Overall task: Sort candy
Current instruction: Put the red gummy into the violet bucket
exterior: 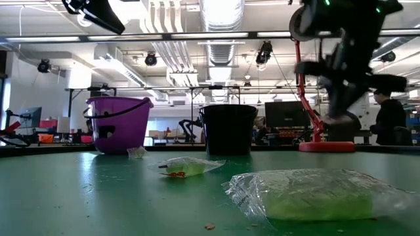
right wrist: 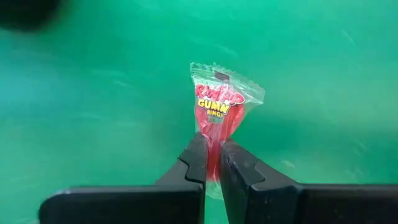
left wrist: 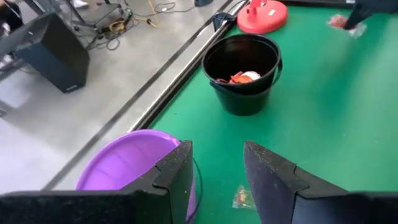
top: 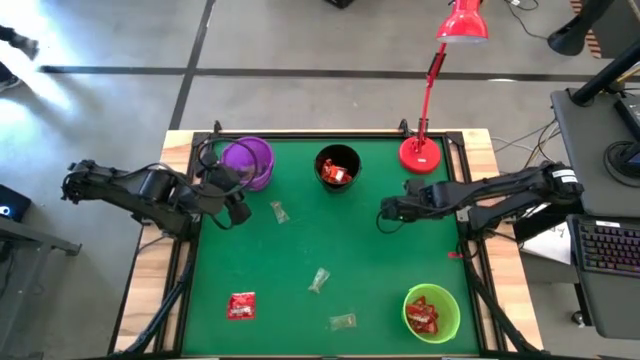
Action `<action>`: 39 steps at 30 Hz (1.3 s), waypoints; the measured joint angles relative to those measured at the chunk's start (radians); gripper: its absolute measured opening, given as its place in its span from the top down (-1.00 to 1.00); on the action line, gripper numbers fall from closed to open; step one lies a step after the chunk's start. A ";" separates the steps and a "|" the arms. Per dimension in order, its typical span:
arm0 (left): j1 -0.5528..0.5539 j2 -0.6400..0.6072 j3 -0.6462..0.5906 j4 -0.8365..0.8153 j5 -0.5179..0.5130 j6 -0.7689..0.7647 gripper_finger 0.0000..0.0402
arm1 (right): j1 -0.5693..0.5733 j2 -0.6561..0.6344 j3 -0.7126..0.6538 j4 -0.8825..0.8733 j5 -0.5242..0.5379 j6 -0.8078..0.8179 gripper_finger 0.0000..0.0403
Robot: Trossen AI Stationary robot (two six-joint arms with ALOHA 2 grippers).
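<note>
Item, near to far: my right gripper (right wrist: 211, 163), pinched shut on a crinkly red gummy-ring candy wrapper (right wrist: 219, 106) above the green mat (right wrist: 93, 93), presumably for binning; left gripper (left wrist: 214, 171) parted, empty, beside the purple plastic cup (left wrist: 124, 165).

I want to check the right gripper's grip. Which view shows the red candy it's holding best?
The right wrist view: the red candy is near the middle of the frame, pinched between the right gripper fingers. The left wrist view shows it as a far blur; the high and low views don't show it clearly.
</note>
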 joint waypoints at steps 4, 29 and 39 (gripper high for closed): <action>0.000 -0.002 0.000 0.000 0.007 -0.054 0.37 | 0.000 0.003 0.120 0.007 0.077 -0.151 0.93; 0.000 0.013 0.000 0.576 0.325 -0.247 0.37 | 0.000 0.220 0.636 0.406 0.011 -1.133 0.94; 0.000 0.060 0.000 0.749 0.330 -0.284 0.37 | 0.009 0.333 0.823 0.419 -0.133 -1.263 0.94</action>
